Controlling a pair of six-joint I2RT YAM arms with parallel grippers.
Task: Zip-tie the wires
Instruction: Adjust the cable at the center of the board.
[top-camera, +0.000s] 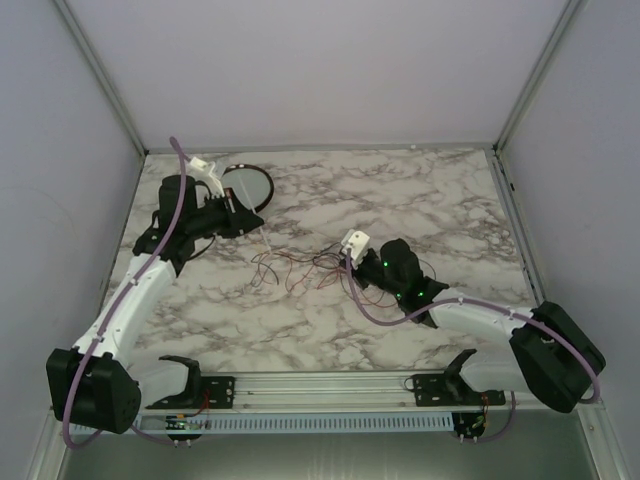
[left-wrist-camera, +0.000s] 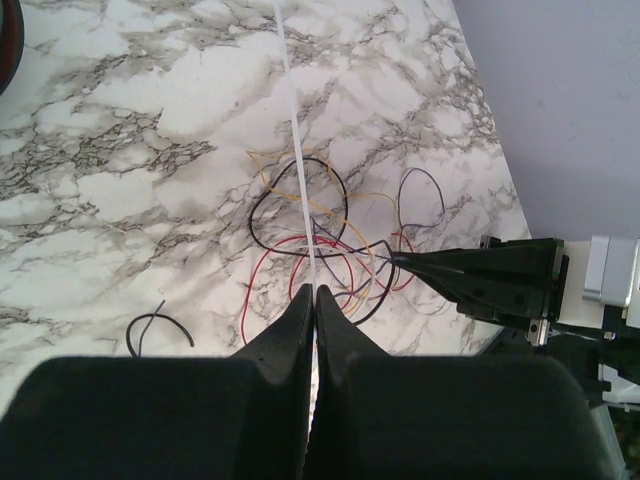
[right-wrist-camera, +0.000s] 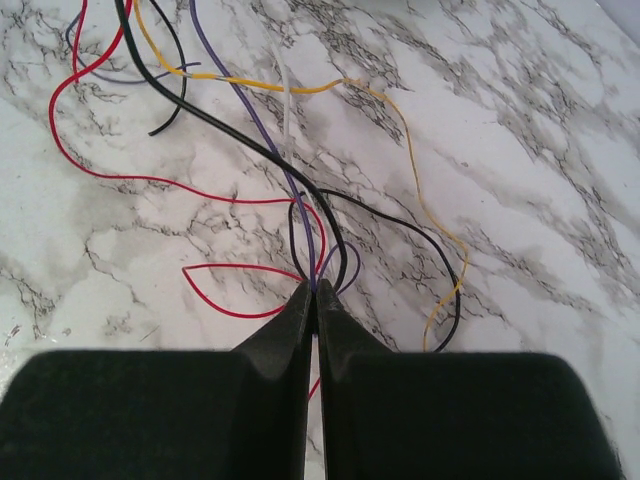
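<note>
On the marble table (top-camera: 450, 220), the right tool (right-wrist-camera: 315, 288) pinches the wires (left-wrist-camera: 330, 245) and the left tool (left-wrist-camera: 315, 292) pinches a white strip (left-wrist-camera: 295, 130).

Bright even light, faint soft shadows, overhead view hazy, foreground perhaps soft

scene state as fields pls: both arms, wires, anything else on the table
left gripper: jaws shut on a thin white strip, probably the zip tie
right gripper: jaws shut on the wires, pinching several strands where they meet
wires: loose tangle on the table; red, black, yellow, purple; unbundled
white strip: runs straight across the tangle, no loop visible
dish: far left, apart from the wires
</note>
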